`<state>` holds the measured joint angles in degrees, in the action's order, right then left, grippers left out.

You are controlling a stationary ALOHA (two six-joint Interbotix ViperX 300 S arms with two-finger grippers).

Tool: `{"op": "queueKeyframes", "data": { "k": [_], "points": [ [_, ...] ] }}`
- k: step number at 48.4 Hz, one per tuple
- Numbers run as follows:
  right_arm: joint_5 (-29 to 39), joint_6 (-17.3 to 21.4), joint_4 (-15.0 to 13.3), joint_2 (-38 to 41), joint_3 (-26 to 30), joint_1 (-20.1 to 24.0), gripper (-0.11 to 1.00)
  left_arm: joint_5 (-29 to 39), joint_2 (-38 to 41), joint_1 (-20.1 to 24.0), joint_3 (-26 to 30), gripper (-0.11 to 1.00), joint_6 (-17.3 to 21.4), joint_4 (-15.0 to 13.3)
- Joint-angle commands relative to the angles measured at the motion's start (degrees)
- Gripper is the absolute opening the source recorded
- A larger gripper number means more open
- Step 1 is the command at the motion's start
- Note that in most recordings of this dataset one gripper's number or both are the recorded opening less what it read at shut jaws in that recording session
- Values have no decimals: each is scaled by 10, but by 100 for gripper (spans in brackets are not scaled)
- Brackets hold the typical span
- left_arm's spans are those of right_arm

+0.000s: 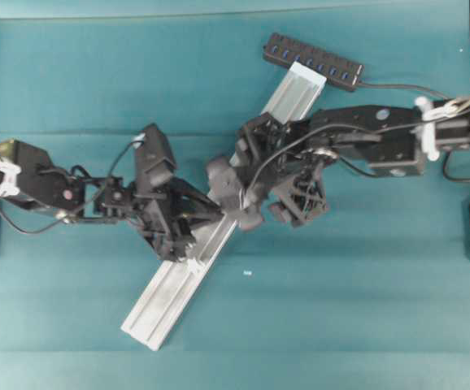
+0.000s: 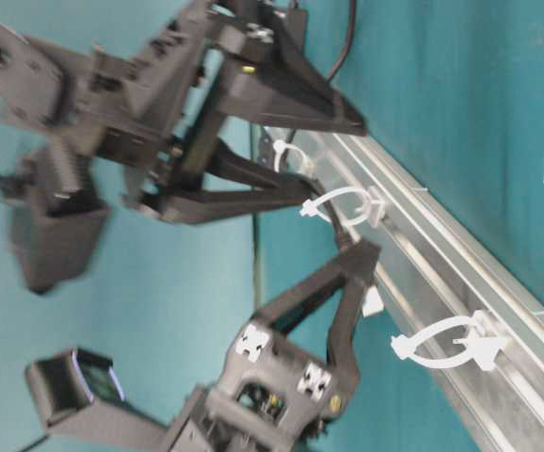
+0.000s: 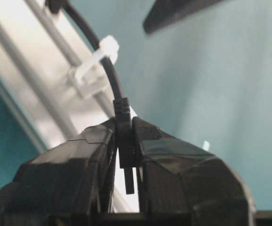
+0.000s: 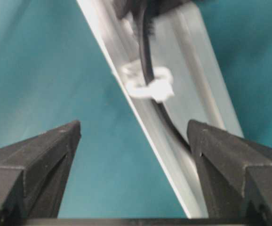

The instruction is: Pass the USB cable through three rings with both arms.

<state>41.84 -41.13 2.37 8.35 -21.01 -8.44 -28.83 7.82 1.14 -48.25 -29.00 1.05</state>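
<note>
1. Overhead exterior shows the biggest piece first: the rail [image 1: 211, 252] lies diagonally across the teal table [image 1: 365, 309], from bottom left up toward the hub bar [image 1: 312, 61]. I read that slant as giving each arm its own side of the rail.
2. Both grippers meet near the rail's middle: the left gripper [image 1: 206, 210] comes in from the left, the right gripper [image 1: 259, 213] from the right. That suits a hand-over of the cord.
3. My right gripper [image 4: 133, 136] has its jaws spread wide with nothing between them. Its wrist view looks straight down the rail, so I judge it is free to re-grip further along.
4. My left gripper [image 3: 126, 146] is pinched tight on the plug end of the USB cable [image 3: 108, 75]. Holding by the stiff plug keeps the limp cord steerable.
5. From that plug the USB cable runs back up through a ring [image 3: 98, 56] on the rail. The right wrist view also shows the cord threaded through a ring [image 4: 150, 84].
6. Table-level view shows three rings standing off the rail: one [image 2: 286, 155], a middle one [image 2: 343, 202], and a nearer one [image 2: 446, 344] that looks unthreaded. I cannot tell exactly how many are done.
</note>
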Motion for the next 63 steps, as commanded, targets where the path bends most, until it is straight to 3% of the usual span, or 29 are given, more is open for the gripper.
{"op": "queueKeyframes", "data": {
  "k": [1, 17, 38, 63],
  "points": [
    [-4, 17, -4, -15, 1, -4, 89, 2, -24, -13, -5, 11, -9, 2],
    [-75, 64, -4, -4, 33, 18, 89, 2, -73, -19, -26, 11, -18, 2],
    [-120, 67, -4, 37, 40, 67, 84, 2, -71, -21, -18, 11, -21, 2],
    [-130, 65, -12, 50, 43, 57, 75, 3, -69, -20, -15, 11, -21, 2]
  ]
}}
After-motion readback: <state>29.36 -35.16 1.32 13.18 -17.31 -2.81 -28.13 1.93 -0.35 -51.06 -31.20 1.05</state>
